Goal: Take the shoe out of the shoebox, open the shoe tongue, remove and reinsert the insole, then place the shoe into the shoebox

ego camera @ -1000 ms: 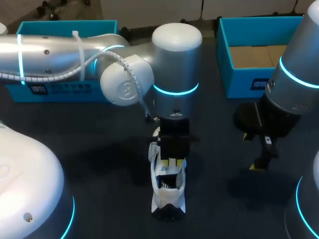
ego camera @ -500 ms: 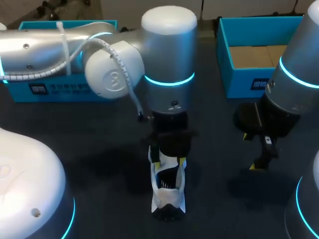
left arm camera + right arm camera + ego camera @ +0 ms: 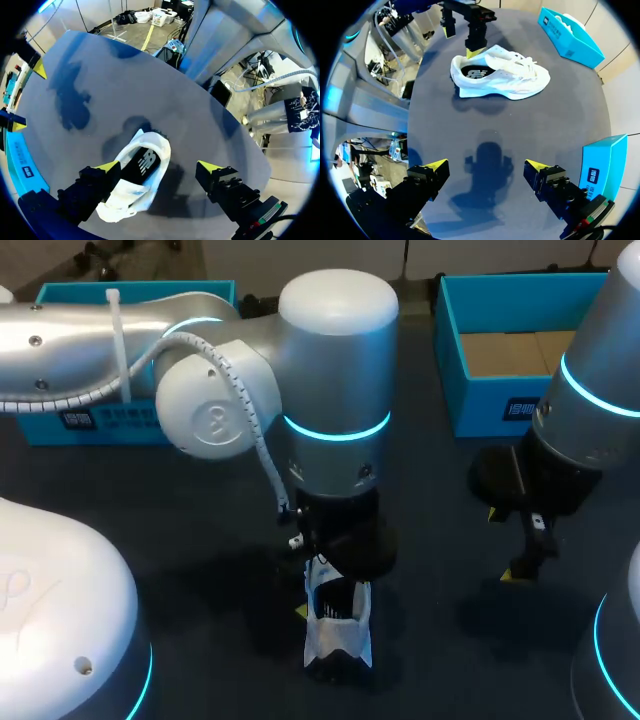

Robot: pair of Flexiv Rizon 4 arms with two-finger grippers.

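Dark table point(image 3: 440, 650), left fingers point(image 3: 106, 167) wide apart above white shoe point(image 3: 134, 182).

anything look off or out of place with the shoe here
Nothing stands out. The white shoe stands upright on its sole on the table, with the insole lying inside and no damage visible. The left hand hangs open over its heel end; the right hand is open, well apart from it.

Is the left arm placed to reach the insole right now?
Likely yes: the left arm's jaws stand open over the shoe's heel opening, and the dark insole lies bare inside.
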